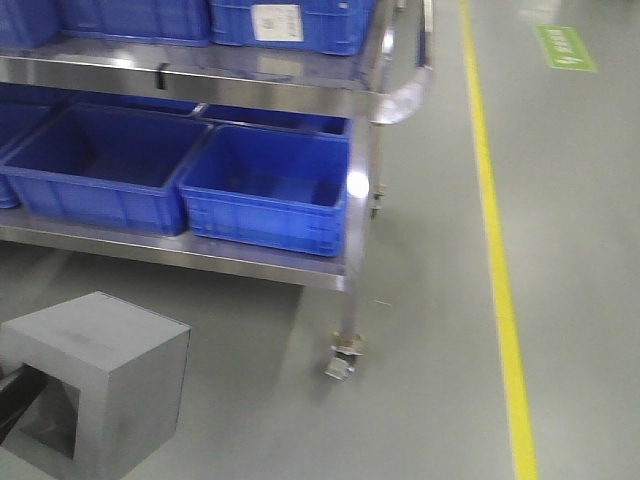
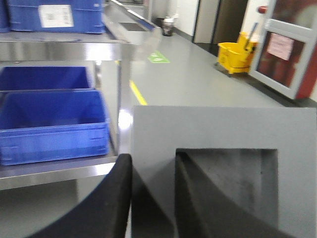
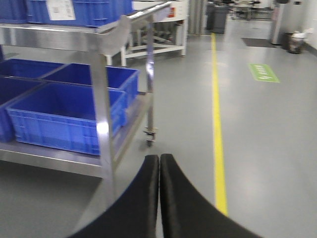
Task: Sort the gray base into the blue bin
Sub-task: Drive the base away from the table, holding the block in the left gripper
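Front view: we see the base (image 1: 95, 375) low left, the bin (image 1: 265, 190) ahead and up-right on the cart (image 1: 200, 255). Left wrist: our left gripper (image 2: 153, 198) clamps the base's wall, one finger inside the recess. Right wrist: our right gripper (image 3: 159, 198) is pinched together, empty.

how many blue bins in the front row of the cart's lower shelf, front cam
2 for sure: right bin at the lower shelf's right end, left bin beside it. A blue sliver at the picture's left edge may be a third, cut off.
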`<state>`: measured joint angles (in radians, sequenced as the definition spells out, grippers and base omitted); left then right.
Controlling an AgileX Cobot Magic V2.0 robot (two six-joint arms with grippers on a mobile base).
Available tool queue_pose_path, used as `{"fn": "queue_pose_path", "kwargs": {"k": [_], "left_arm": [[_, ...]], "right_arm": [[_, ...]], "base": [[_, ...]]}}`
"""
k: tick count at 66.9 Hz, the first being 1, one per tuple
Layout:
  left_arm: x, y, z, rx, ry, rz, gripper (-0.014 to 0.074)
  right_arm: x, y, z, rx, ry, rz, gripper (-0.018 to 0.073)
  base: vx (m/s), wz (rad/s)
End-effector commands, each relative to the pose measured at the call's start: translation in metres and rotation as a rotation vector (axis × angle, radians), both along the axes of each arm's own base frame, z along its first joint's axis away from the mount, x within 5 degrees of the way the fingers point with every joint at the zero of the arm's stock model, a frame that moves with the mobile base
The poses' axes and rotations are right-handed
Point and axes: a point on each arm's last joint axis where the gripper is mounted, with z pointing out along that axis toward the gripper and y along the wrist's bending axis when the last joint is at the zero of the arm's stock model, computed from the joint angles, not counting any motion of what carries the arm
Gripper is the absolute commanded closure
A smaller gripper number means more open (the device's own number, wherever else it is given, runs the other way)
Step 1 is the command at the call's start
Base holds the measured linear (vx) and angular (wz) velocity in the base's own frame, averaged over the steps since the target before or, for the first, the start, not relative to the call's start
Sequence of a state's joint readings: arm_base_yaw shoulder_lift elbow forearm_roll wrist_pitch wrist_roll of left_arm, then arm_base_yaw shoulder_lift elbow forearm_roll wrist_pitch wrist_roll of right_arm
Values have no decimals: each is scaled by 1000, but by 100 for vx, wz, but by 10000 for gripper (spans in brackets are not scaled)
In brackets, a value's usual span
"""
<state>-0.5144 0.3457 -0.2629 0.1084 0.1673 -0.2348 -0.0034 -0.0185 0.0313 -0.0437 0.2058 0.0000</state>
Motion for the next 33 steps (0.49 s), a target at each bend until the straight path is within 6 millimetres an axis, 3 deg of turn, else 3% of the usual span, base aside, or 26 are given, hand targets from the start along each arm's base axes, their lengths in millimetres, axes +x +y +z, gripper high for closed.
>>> {"fn": "queue_pose_path", "kwargs": {"k": [1, 13, 33], "left_arm": [[0, -2, 20, -80, -108, -16, 603], [0, -2, 20, -80, -108, -16, 603], [0, -2, 20, -80, -108, -16, 603]], "right_arm": [[0, 0, 6, -21, -80, 2, 564], [0, 0, 6, -21, -80, 2, 564], [0, 0, 6, -21, -80, 3, 564]], "base": [[31, 50], [31, 70], [27, 97]]}}
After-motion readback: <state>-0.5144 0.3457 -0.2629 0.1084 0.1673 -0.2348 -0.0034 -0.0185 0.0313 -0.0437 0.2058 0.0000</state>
